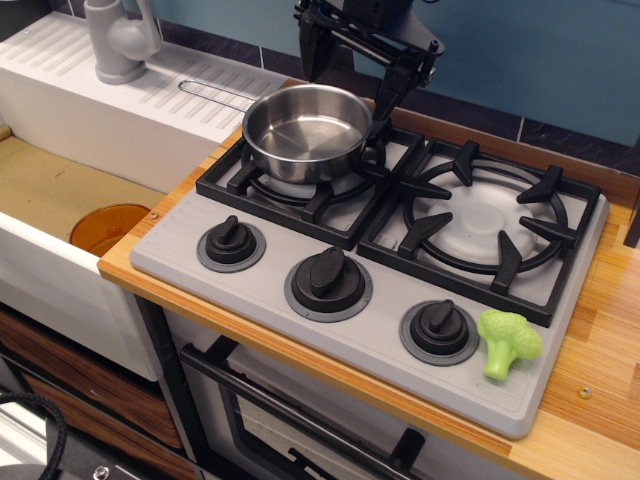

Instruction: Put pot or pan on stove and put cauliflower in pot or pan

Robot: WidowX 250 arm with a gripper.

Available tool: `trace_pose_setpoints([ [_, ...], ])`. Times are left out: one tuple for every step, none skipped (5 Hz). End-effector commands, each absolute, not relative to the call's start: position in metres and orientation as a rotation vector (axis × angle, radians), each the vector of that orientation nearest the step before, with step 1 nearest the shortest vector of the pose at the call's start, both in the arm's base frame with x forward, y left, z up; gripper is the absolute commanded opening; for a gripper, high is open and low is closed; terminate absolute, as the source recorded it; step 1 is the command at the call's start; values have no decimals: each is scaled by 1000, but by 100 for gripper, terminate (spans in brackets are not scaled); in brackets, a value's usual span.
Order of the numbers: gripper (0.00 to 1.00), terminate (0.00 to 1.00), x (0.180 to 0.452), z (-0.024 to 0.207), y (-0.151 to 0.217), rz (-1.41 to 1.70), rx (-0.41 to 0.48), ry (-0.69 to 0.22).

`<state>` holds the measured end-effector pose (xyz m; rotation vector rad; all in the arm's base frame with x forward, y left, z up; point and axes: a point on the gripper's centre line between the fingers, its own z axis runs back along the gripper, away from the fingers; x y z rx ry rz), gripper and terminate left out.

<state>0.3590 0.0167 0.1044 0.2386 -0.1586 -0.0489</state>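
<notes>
Observation.image, nearest edge first, what do you have?

**Operator:** At the front I see the grey stove (250, 305) on a wooden counter (600, 330), with 3 black knobs (328, 275) in a row. The cauliflower (508, 342) lies on the stove's flat front corner, just beside the rightmost knob and well apart from the pot.

**Second:** And behind the knobs?

**Operator:** 2 burners under black grates. The right burner (487, 215) carries nothing. The pot (306, 131) sits upright on the left burner's grate, and I can see its shiny bottom. Its wire handle (215, 95) reaches back and left over the white sink unit (90, 95), where a grey tap (120, 40) stands.

**Second:** Where's the arm?

**Operator:** The gripper (350, 70) hangs at the far side, above and behind the pot's rear rim. I see its 2 black fingers (390, 95) spread apart with nothing between them, so it reads to me as released. I can't tell whether the right finger touches the rim.
</notes>
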Motion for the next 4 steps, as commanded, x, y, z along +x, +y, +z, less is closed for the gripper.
trace_pose_setpoints([
  [100, 0, 359, 104, 17, -49, 239, -159],
  [100, 0, 358, 79, 15, -39, 265, -214],
  [100, 0, 356, 62, 10, -23, 263, -226],
  [100, 0, 354, 46, 4, -16, 271, -242],
])
